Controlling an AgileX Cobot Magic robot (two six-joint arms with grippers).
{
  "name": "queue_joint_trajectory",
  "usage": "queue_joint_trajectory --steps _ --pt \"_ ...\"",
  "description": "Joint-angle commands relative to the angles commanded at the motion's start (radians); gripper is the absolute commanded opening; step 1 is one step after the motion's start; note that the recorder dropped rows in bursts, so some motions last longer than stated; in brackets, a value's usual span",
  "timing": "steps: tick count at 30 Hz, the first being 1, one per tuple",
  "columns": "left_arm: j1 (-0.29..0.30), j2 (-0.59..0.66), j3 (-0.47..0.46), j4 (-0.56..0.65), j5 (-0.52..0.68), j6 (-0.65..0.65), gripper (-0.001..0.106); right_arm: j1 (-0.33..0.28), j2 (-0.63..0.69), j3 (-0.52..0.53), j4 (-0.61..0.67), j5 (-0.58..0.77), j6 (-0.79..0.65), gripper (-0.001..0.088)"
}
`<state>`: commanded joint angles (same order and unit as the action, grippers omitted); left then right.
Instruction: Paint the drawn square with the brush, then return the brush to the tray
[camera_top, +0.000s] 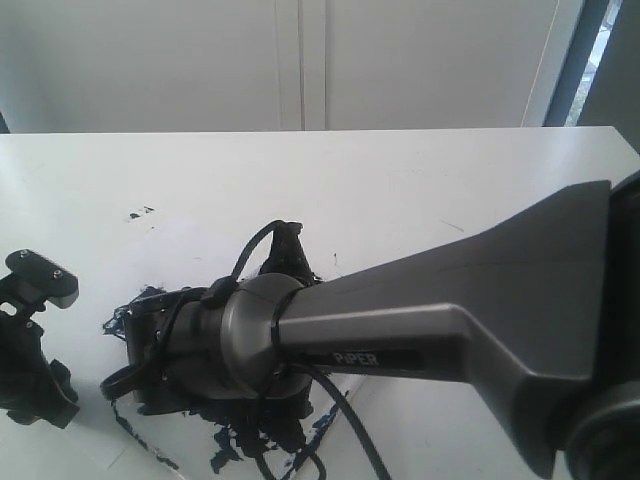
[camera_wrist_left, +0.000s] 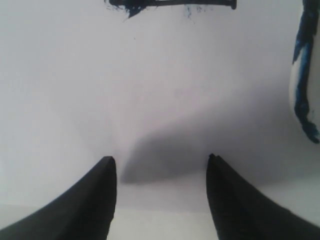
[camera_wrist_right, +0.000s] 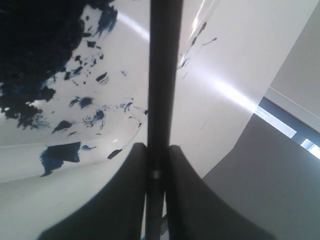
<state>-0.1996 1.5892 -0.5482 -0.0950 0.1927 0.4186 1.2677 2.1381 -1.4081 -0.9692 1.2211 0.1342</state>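
Observation:
My right gripper (camera_wrist_right: 159, 146) is shut on the brush (camera_wrist_right: 162, 75), whose black shaft runs straight out between the fingers; its tip is out of view. Beside it lies the tray (camera_wrist_right: 125, 75), smeared with dark navy paint. From outside, the right gripper (camera_top: 287, 250) reaches across over the paint-blotted tray (camera_top: 150, 445). My left gripper (camera_wrist_left: 161, 159) hangs open over white paper with nothing between its fingers. Of the drawn square (camera_wrist_left: 170, 4) only one thin black side with a blue streak shows, at the frame's border. The tray's rim (camera_wrist_left: 305, 75) shows to one side.
The right arm (camera_top: 450, 320) fills the lower right of the exterior view and hides much of the table. The left arm (camera_top: 30, 340) stands at the table's left edge. Small paint specks (camera_top: 140, 213) dot the white surface. A wall and window lie behind.

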Motion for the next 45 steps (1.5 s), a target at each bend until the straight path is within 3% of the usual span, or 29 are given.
queue_joint_trajectory --steps 12,28,36,45 --pt "0.000 0.000 0.000 0.000 -0.005 0.000 0.059 0.000 -0.071 -0.035 -0.025 0.000 0.025 0.0000" --pt "0.000 0.000 0.000 -0.002 0.000 -0.002 0.059 -0.002 0.017 -0.034 0.060 0.000 -0.001 0.0000" --pt "0.000 0.000 0.000 -0.002 0.002 -0.002 0.059 -0.004 -0.065 -0.033 0.071 0.000 -0.001 0.0000" --pt "0.000 0.000 0.000 -0.002 0.002 -0.027 0.059 -0.064 -0.146 0.081 0.057 0.000 0.015 0.0000"
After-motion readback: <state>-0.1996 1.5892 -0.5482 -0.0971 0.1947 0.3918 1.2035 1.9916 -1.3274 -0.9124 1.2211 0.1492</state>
